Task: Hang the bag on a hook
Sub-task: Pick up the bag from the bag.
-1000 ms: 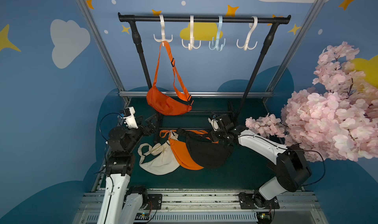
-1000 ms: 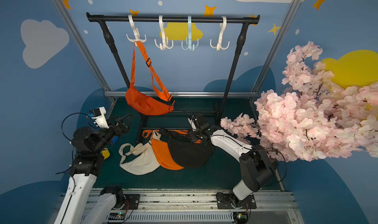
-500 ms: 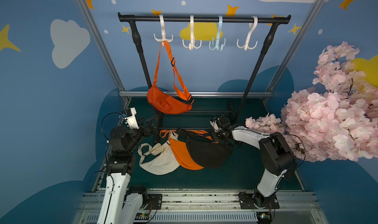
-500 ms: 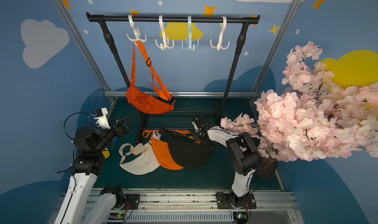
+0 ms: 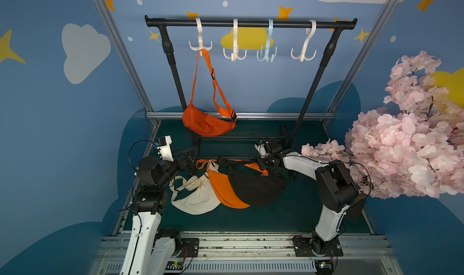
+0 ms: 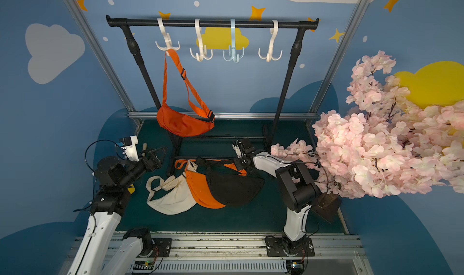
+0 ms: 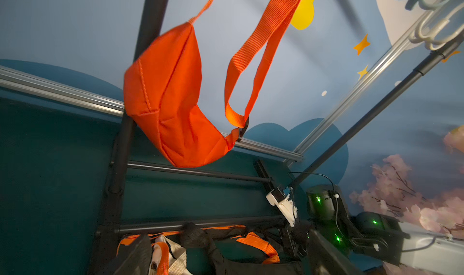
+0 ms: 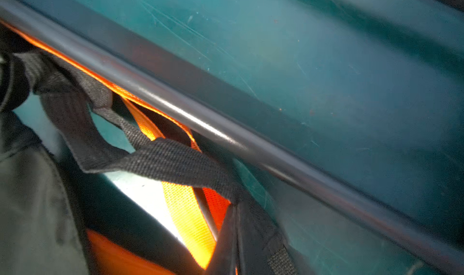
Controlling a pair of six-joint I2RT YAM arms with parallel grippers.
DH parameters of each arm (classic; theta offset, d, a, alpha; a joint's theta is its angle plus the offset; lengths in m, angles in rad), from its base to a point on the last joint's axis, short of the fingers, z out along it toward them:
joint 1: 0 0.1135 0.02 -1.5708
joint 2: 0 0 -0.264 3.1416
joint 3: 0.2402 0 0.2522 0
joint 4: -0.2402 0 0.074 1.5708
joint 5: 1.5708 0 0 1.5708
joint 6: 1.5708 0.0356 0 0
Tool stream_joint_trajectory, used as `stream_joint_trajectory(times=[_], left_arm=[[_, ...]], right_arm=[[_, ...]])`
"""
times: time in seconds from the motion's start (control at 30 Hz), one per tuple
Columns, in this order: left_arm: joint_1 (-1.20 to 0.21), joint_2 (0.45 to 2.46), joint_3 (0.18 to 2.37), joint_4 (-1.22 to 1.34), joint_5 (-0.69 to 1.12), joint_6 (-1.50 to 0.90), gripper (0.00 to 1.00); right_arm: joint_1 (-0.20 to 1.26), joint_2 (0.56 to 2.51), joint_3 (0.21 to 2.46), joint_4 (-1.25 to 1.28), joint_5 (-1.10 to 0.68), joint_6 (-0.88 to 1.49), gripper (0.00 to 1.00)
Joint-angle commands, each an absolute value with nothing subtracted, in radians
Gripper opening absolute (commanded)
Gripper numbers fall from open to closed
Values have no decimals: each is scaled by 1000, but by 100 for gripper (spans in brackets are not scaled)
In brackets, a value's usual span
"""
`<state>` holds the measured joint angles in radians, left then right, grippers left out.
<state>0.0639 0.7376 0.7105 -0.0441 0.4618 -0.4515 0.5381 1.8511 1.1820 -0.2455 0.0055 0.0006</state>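
My left gripper hung spread wide with nothing between its fingers, aimed about level below the hung bag, whose strap sat on the first hook high above it. Well below those idle fingers lay the cream bag. The orange bag lay half over it, and the black bag on top of both; that one I took to be the bag to hang. My right gripper was down at the far corner of the black bag, pressed together on the black strap. In the wrist view the webbing ran straight into my fingertips. The orange strap lay under and just beside it, and I could not tell whether any of it was caught too. The rack's base bar ran close beyond my fingers. I judged this to be the grasp step, with the lift not yet begun. The next move called for raising the black strap clear of the bar and of the orange strap, then carrying it up to a free hook well above my right hand. The loop would need to stay open enough to drop over a prong, and my left gripper could help spread it.
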Motion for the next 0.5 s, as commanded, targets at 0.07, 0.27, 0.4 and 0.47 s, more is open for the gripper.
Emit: stream_joint_trajectory(times=[0.07,0.27,0.4,0.47], left_arm=[[-1,780,716,-50,564,-373,92],[-201,836,721,-88,437,-265,92],[-364,912,719,-63,323,-206,92],[-444,969,714,-24,280,-182,92]], right_arm=[[537,1724,1192,-236,-22,-9,0],[559,1580,1210,-245,-37,-17,0],[587,1497,1228,-250,-39,-25,0],[604,1467,1247,-265,-44,-28,0]])
